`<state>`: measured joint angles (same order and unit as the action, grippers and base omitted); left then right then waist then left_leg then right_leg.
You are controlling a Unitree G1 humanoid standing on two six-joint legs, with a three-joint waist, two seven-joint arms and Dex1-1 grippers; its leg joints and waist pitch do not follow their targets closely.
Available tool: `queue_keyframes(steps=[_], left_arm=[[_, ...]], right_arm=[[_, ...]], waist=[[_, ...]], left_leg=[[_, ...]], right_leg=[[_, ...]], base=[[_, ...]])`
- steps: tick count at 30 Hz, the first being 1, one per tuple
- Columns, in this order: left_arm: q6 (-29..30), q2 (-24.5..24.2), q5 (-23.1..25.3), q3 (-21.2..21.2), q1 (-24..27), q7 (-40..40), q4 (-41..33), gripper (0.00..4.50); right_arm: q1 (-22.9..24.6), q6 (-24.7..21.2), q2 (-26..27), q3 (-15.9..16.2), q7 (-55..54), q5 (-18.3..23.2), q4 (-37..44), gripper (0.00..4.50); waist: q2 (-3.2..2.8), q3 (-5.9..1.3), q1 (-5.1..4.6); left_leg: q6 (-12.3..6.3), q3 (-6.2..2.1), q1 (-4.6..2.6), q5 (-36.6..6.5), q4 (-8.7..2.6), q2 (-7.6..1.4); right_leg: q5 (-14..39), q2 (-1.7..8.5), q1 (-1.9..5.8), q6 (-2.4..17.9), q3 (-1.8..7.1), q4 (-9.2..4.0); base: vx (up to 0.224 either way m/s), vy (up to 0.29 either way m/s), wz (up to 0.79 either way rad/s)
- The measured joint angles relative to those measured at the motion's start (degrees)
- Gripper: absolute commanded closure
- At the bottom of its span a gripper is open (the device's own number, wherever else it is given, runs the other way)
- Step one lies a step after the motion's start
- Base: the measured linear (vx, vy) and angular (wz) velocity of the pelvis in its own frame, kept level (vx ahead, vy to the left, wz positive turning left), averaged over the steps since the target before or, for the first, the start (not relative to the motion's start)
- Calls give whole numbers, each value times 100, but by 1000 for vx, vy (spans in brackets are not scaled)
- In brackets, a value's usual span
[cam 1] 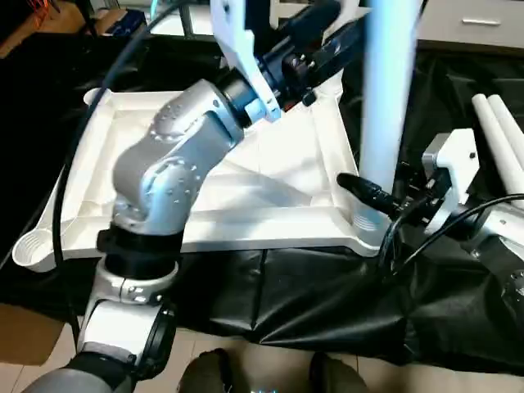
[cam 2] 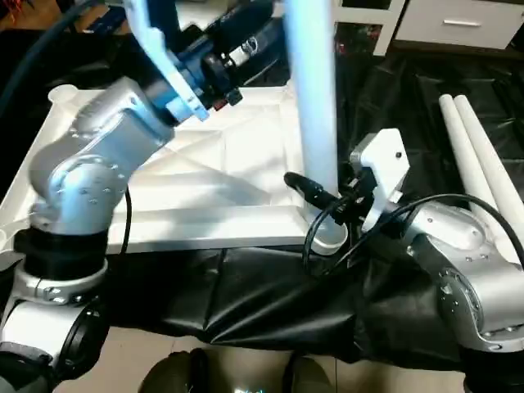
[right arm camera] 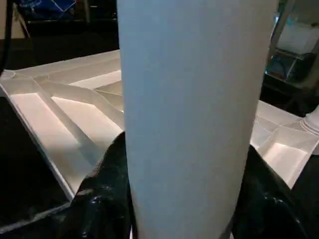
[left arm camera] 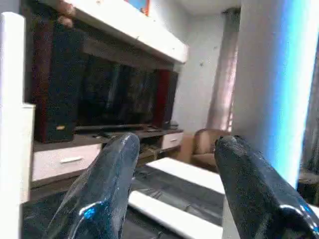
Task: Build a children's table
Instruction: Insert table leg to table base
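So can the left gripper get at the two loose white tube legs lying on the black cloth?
Probably not easily: the two loose white tube legs lie on the robot's right, beyond the upright leg and the right gripper clamped on it.

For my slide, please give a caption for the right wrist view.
Right gripper clasps an upright white leg over the ribbed underside of the tabletop.

An upright white leg (cam 2: 315,98) stands in the near corner socket (cam 2: 327,233) of the upturned table top (cam 2: 205,188). The right gripper (cam 2: 315,192) clasps the leg just above the socket; two spare legs (cam 2: 479,164) lie well apart from it.
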<state>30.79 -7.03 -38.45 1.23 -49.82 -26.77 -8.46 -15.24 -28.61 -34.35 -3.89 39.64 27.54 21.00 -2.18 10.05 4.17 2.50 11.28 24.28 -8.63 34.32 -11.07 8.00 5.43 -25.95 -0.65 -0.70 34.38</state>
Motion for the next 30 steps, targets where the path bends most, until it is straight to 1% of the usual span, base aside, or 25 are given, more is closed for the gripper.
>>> queue_keyframes(steps=[4,7,9,10,11,13,14,15,16,17,19,20,21,23,24,25,26,28,29,30], left_arm=[[-25,31,-13,-147,74,0,-67,165],[-130,91,-138,-379,83,68,-110,165],[-268,-18,80,-470,82,348,39,165],[-293,-108,226,-497,89,460,183,165],[-445,-304,551,-448,172,552,347,165],[-752,-791,1244,-192,460,556,620,165],[-872,-985,1556,-26,698,478,780,137],[-1003,-1220,1753,171,938,238,803,129],[-1029,-1320,1842,337,1141,3,826,129],[-1028,-1421,1843,554,1396,-365,789,129],[-956,-1558,1774,909,1773,-942,567,124],[-996,-1614,1784,1243,1962,-1211,433,87],[-1070,-1613,1835,1485,2056,-1324,421,87],[-1264,-1595,2028,1857,2201,-1437,469,87],[-1340,-1588,2090,1922,2229,-1447,506,87],[-1461,-1518,2209,1941,2241,-1419,563,87],[-1592,-1439,2300,1938,2275,-1373,610,87],[-1626,-1176,2448,1844,2358,-1000,628,87],[-1541,-943,2468,1649,2443,-592,640,87],[-1406,-818,2463,1510,2463,-302,649,87]], right_arm=[[2,33,7,2,-29,-116,-125,264],[33,33,85,-9,-117,-130,-251,264],[34,31,304,-133,-293,-49,-354,264],[34,30,400,-242,-378,3,-382,264],[-14,30,505,-385,-551,72,-431,264],[-225,41,810,-807,-949,265,-593,264],[-316,61,865,-1110,-1156,395,-675,264],[-410,61,942,-1325,-1297,553,-747,264],[-459,55,948,-1529,-1368,691,-807,264],[-483,21,946,-1717,-1400,906,-859,264],[-474,-164,911,-1860,-1310,1270,-909,264],[-411,-330,813,-1899,-1199,1416,-945,264],[-358,-408,749,-1895,-1127,1444,-980,264],[-218,-501,692,-1840,-1018,1393,-988,264],[-175,-507,668,-1802,-978,1339,-986,264],[-55,-483,603,-1753,-965,1206,-910,264],[94,-472,531,-1632,-945,1050,-778,264],[384,-454,515,-1468,-1049,874,-449,264],[462,-525,574,-1365,-1199,873,-277,264],[468,-621,635,-1359,-1331,895,-174,264]], waist=[[1,0,-52],[0,0,-83],[0,0,-107],[-3,-1,-117],[-5,-1,-143],[-12,-5,-203],[-13,-5,-207],[-12,-5,-210],[-13,-5,-210],[-14,-5,-180],[-15,-6,-150],[-22,-7,-114],[-25,-6,-90],[-30,-4,-82],[-33,-3,-91],[-38,-6,-92],[-41,-7,-102],[-45,-8,-128],[-46,-8,-160],[-46,-8,-199]], left_leg=[[0,0,1,0,0,3],[0,0,4,0,0,3],[0,0,2,0,0,3],[0,-1,2,0,-1,3],[0,-1,1,0,-3,3],[0,-2,-3,0,-5,4],[-1,-1,-2,0,-11,6],[-1,-2,-1,0,-14,4],[-6,-2,3,-3,-16,4],[-17,-1,4,0,-21,5],[-34,2,5,4,-31,5],[-38,5,3,5,-36,6],[-38,6,3,5,-37,6],[-29,6,-2,4,-36,2],[-8,10,-8,-5,-36,2],[-6,10,-10,-5,-37,2],[-5,12,-15,-5,-37,2],[-2,13,-18,-4,-39,2],[-2,14,-18,-4,-39,4],[-2,14,-18,-4,-38,4]], right_leg=[[0,1,5,-1,2,-11],[-1,0,6,1,2,-22],[-2,-1,7,1,1,-21],[-2,-2,6,1,1,-21],[-2,-3,5,0,1,-22],[-2,-4,5,-1,1,-23],[-2,-2,4,-2,2,-24],[-2,-3,4,-2,-1,-30],[-1,-3,3,-3,-1,-32],[2,-1,3,-6,-2,-34],[6,-1,1,-2,-3,-39],[8,0,2,2,-3,-41],[9,0,2,3,-3,-40],[8,-1,2,2,-3,-33],[7,-1,2,1,1,-27],[6,0,4,0,1,-28],[6,-1,8,-1,3,-26],[5,0,8,-3,6,-28],[4,-1,8,-5,10,-29],[3,-1,7,-6,10,-30]], base=[[0,0,0],[0,0,0],[0,0,0],[0,0,0],[0,0,0],[0,0,0],[0,0,0],[0,0,0],[0,0,0],[0,0,0],[0,0,0],[0,0,0],[0,0,0],[0,0,0],[0,0,0],[0,0,0],[0,0,0],[0,0,0],[0,0,0],[0,0,0]])
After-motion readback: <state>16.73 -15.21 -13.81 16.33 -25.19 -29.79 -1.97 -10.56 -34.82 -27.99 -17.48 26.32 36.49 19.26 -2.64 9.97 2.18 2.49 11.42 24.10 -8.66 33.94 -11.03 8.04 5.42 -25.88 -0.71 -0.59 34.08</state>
